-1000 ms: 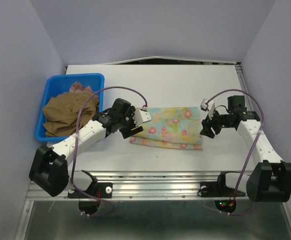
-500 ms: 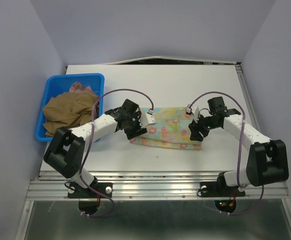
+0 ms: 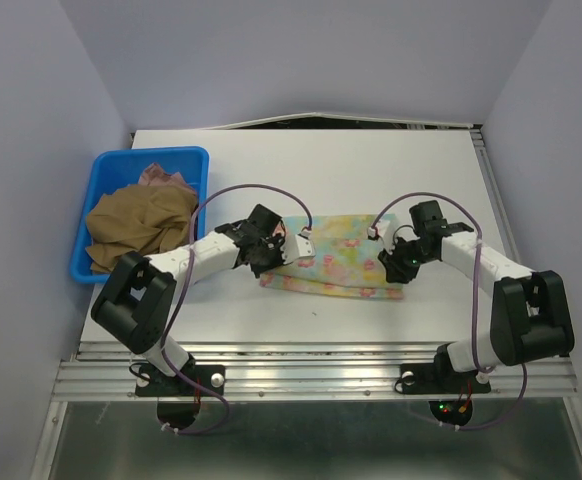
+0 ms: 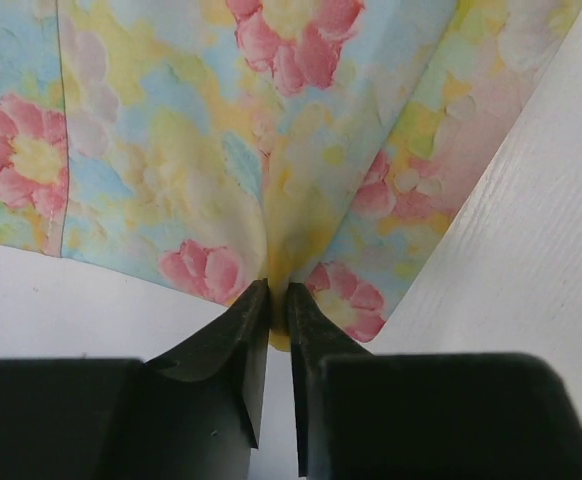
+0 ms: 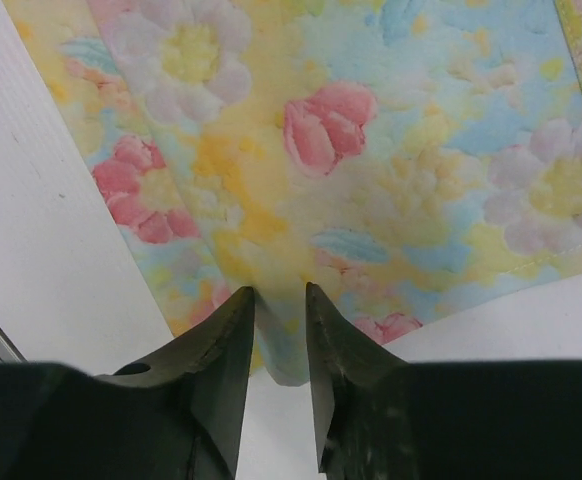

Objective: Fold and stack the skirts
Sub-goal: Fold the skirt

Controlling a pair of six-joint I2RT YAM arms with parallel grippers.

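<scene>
Right of bin (image 3: 186, 155): floral skirt (image 3: 341, 255), flat on table (image 3: 371, 170), seemingly doubled once. Inside bin: brown skirt (image 3: 136, 225), with pink skirt (image 3: 161, 177) behind it, neither folded yet. Probably laid lengthwise to offer both ends for the next fold.

At end nearer bin: left gripper (image 4: 276, 290), nearly together, clamped on a pinch of hem. At end farther from bin: right gripper (image 5: 279, 295), slightly wider, nipping a tuck of cloth at the corner. Touching nothing else.
</scene>
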